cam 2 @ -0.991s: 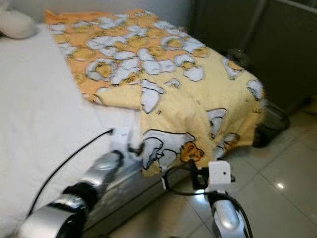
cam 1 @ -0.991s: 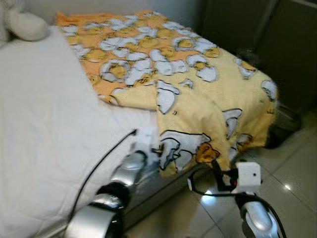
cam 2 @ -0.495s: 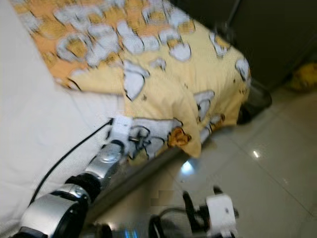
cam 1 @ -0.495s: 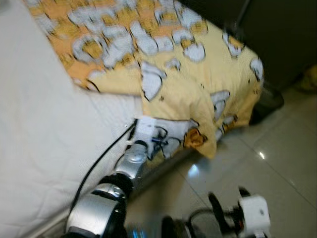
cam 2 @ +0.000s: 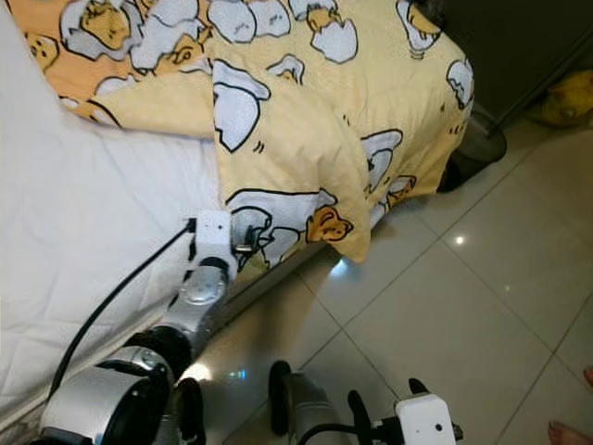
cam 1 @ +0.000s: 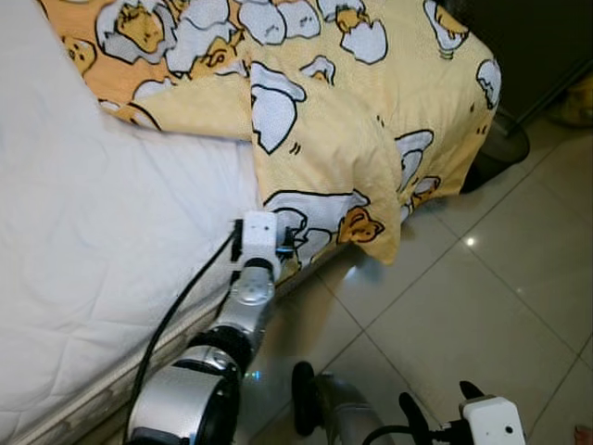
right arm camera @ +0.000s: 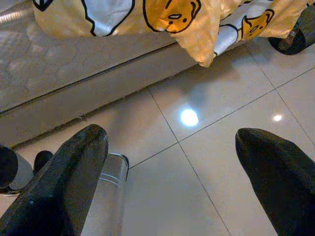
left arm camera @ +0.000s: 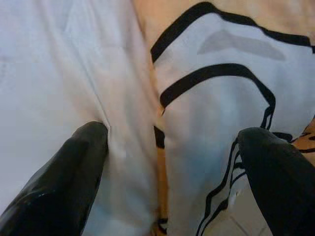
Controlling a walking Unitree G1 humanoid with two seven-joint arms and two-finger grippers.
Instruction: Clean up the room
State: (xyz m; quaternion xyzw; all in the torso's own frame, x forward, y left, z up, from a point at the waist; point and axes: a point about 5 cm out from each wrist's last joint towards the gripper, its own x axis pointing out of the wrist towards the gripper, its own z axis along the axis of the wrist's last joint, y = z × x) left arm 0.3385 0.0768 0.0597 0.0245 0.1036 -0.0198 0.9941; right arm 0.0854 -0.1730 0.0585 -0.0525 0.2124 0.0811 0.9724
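A yellow blanket (cam 1: 352,139) printed with ducks and eggshells lies across the foot of the bed and hangs over its side. The white sheet (cam 1: 93,232) covers the rest of the mattress. My left gripper (cam 1: 289,245) is at the blanket's hanging edge, where it meets the sheet. In the left wrist view this gripper (left arm camera: 172,167) is open, fingers (left arm camera: 74,182) wide apart with sheet and blanket between them. My right gripper (right arm camera: 170,162) hangs open low over the tiled floor (right arm camera: 221,162), apart from the blanket's drooping corner (right arm camera: 202,49).
A dark cabinet (cam 1: 528,46) stands beyond the foot of the bed, with a dark round object (cam 1: 496,153) on the floor beside it. A yellow item (cam 2: 565,97) lies near the cabinet. A person's toes (cam 2: 565,434) show at the lower right. Glossy tiles (cam 1: 482,306) stretch to the right.
The camera has tilted down toward the floor. My left gripper stays at the blanket's hanging edge. The right arm has moved sideways, away from the blanket corner.
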